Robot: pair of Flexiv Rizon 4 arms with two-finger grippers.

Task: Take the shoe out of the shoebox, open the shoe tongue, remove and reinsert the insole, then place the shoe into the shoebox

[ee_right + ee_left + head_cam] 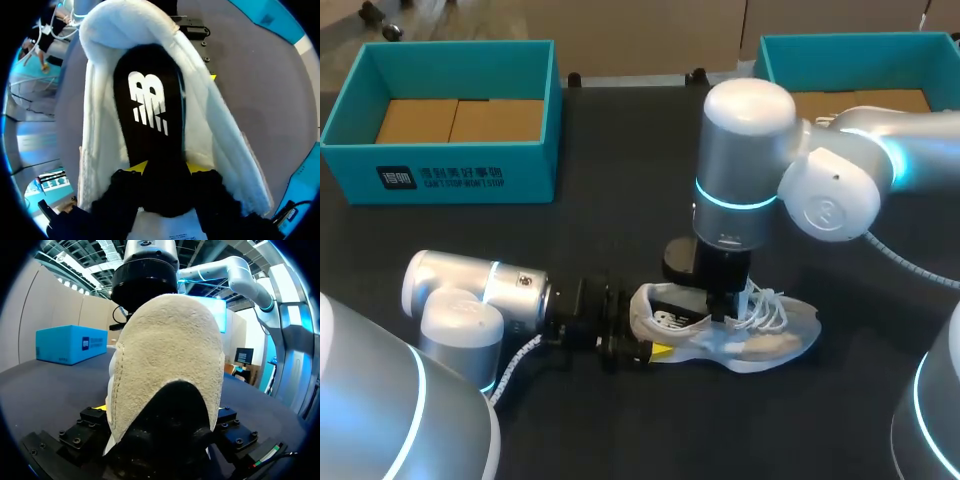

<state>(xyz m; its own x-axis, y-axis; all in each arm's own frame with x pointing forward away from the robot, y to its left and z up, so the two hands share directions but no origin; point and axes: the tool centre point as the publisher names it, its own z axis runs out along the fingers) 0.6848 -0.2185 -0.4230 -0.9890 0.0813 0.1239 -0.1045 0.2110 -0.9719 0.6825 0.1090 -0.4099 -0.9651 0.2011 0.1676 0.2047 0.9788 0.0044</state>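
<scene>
White sneaker on table, its heel blocking the left wrist view. Left gripper at heel, open. Right gripper clamped on black insole.

Head camera looks down on the surface from behind. Left wrist camera closely faces the heel of the shoe; right wrist peers down into it.

You see a cream-white fabric sneaker with white laces and a fleecy cream heel; its black insole carries a white logo. The left teal cardboard shoebox and the right teal cardboard shoebox show tan floors. Both stand on a black matte tabletop, and the silver-grey right arm wears a cyan light ring.
</scene>
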